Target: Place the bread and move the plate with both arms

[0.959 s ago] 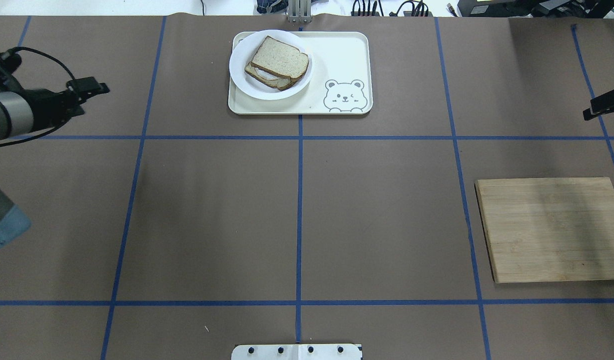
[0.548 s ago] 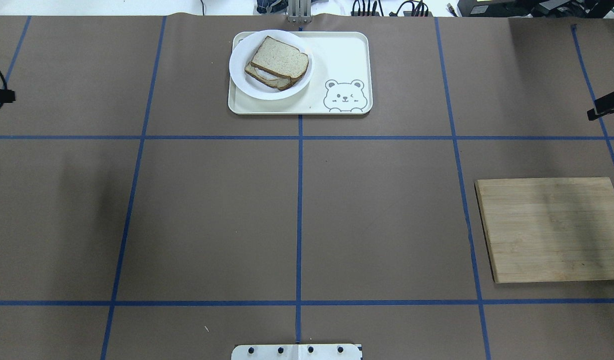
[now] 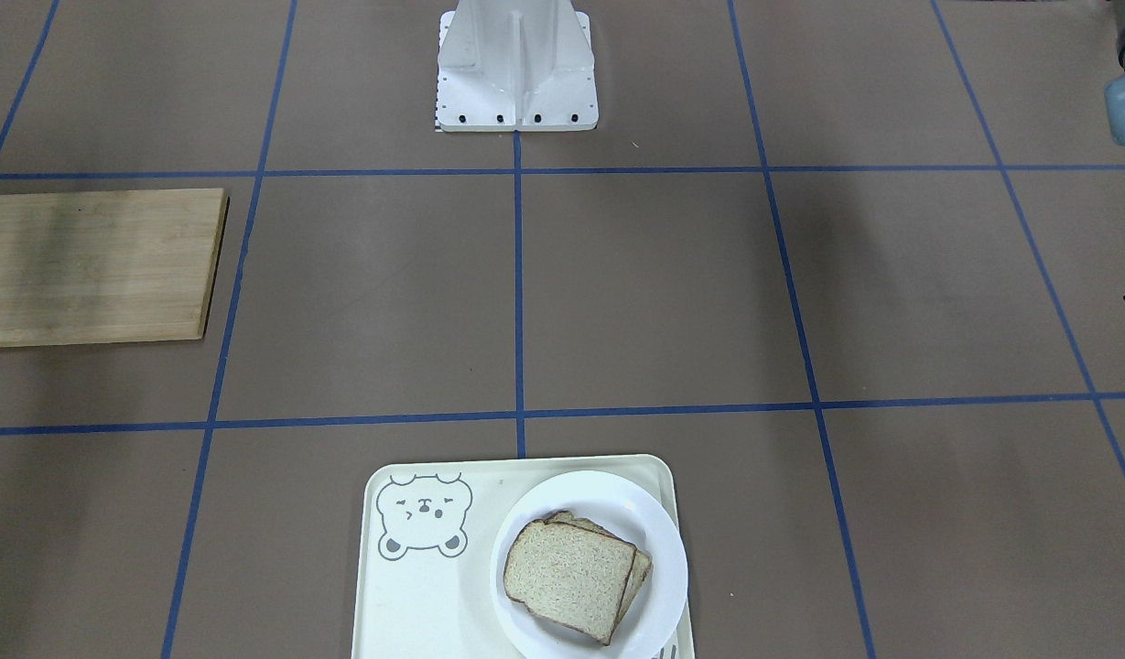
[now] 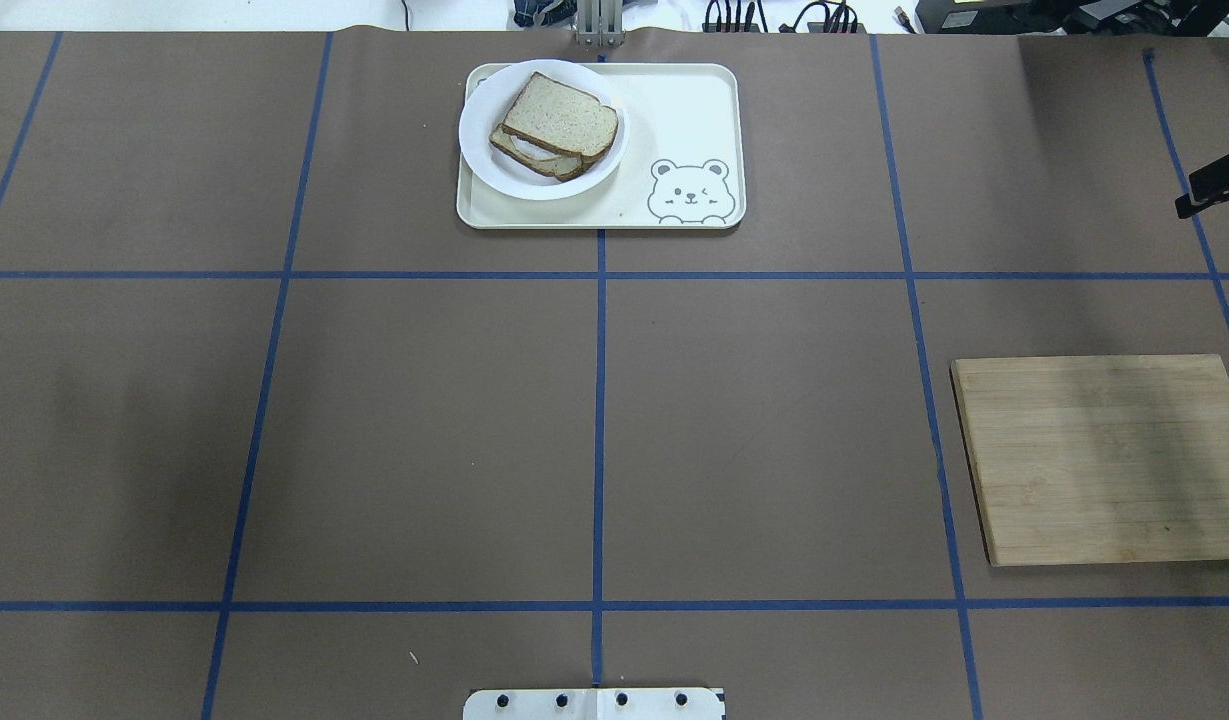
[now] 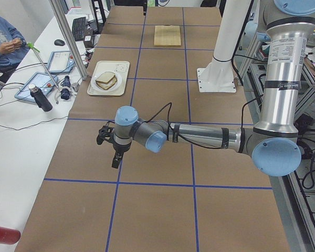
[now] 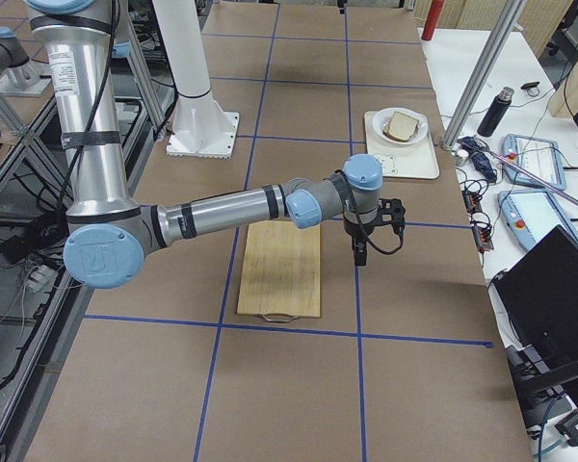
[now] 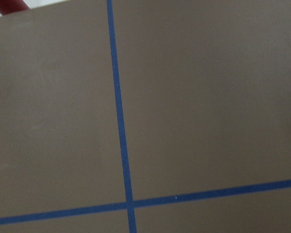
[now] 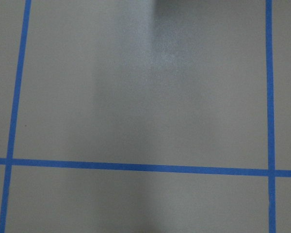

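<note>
The bread [image 4: 564,118] is the bare top slice of a stack on the round white plate [image 4: 482,160]. A second slice lies under it, with something white between them. The plate sits in the left part of a cream tray [image 4: 679,110] at the table's far middle. The bread [image 3: 567,572] also shows on the plate [image 3: 667,549] in the front-facing view. My left gripper [image 5: 115,160] hangs over bare table far from the plate, and I cannot tell its state. My right gripper [image 6: 358,256] hangs past the board's far end. Only a black part [image 4: 1217,190] shows overhead, so its state is unclear.
A wooden cutting board [image 4: 1104,460] lies at the right side of the table. The tray bears a bear drawing [image 4: 688,190]. The robot's white base [image 3: 516,64] stands at the near middle edge. Blue tape lines grid the brown table cover.
My left arm has drawn back leftward out of the overhead view. The black part of my right gripper has shifted slightly away at the right edge. Bread, plate and tray have not moved.
</note>
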